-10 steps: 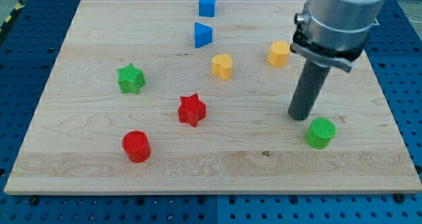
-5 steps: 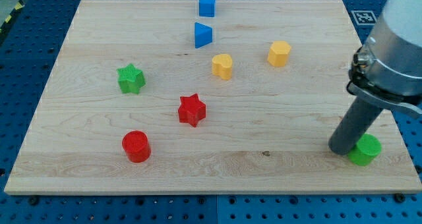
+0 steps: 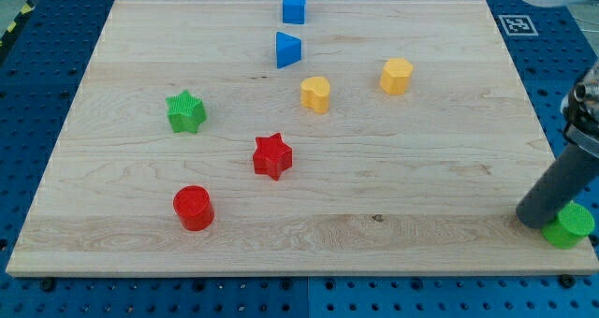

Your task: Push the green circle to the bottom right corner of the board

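Note:
The green circle [image 3: 571, 225] sits at the board's bottom right corner, partly over the right edge. My tip [image 3: 536, 220] rests on the board, touching the circle's left side. The dark rod rises from there up to the view's right edge, and the arm above it is mostly out of frame.
A wooden board [image 3: 140, 252] holds a red circle [image 3: 194, 208], a red star [image 3: 272, 156], a green star [image 3: 186, 111], two yellow blocks [image 3: 315, 93] [image 3: 397, 76], a blue triangle [image 3: 287, 50] and a blue cube [image 3: 295, 7]. A blue pegboard surrounds it.
My tip has swept to the right and down, pushing the green circle from the lower right area to the bottom right corner. The other blocks have not moved.

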You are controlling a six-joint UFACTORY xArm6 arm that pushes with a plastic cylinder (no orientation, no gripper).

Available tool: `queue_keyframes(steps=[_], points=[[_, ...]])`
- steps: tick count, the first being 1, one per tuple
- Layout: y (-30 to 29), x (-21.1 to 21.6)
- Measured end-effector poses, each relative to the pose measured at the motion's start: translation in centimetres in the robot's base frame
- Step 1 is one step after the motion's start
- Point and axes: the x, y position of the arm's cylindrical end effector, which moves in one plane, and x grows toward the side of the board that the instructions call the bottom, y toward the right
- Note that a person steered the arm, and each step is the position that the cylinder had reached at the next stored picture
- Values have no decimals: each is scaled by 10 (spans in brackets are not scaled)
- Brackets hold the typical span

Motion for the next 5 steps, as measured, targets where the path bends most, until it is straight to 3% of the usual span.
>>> queue_keyframes(steps=[2, 3, 5], points=[[0, -4], [-1, -47], [-69, -116]])
